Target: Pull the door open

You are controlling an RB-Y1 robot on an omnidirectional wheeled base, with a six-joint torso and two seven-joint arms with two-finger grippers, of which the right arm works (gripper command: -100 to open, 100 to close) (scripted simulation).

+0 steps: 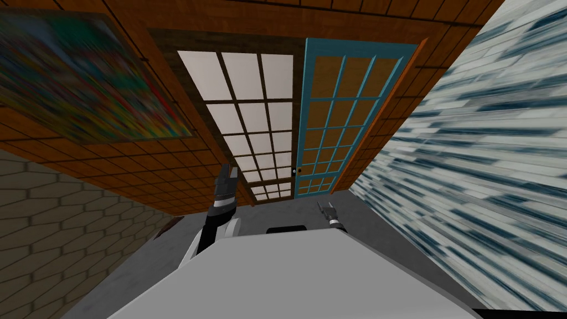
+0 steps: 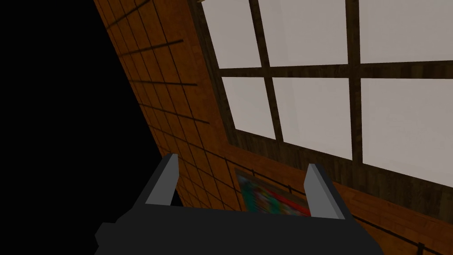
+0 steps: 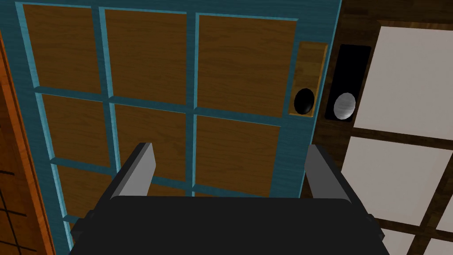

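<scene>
We stand before the blue-framed door (image 1: 343,116), whose panels are of brown wood, set in an orange frame at the end of a grey floor (image 1: 288,213). In the right wrist view the door (image 3: 150,88) is close in front of the hand, and its dark knob (image 3: 304,101) sits on a brass-coloured plate near the door's edge; in the head view the knob (image 1: 298,171) is a small dot low on the door. This edge lies just beside the dark frame of a second door (image 1: 249,111) with white panes, which carries a silver knob (image 3: 344,106) on a black plate. The right gripper (image 1: 325,207) is low and in front of the blue-framed door, apart from it. Its fingers (image 3: 137,170) are spread wide and hold nothing, and the dark knob lies beyond them, not between them (image 3: 229,146). The left gripper (image 1: 228,176) is raised higher, near the wood-panelled wall (image 1: 183,166) beside the second door (image 2: 309,88). Its fingers (image 2: 164,181) also stand wide apart with nothing in them (image 2: 241,160). A colourful painting (image 1: 83,83) hangs on this wall, and in the left wrist view we see it (image 2: 270,199) between the fingers, with a black area (image 2: 53,110) beyond the wall's edge. On our right a wall with blue and white streaks (image 1: 487,166) runs to the door.
</scene>
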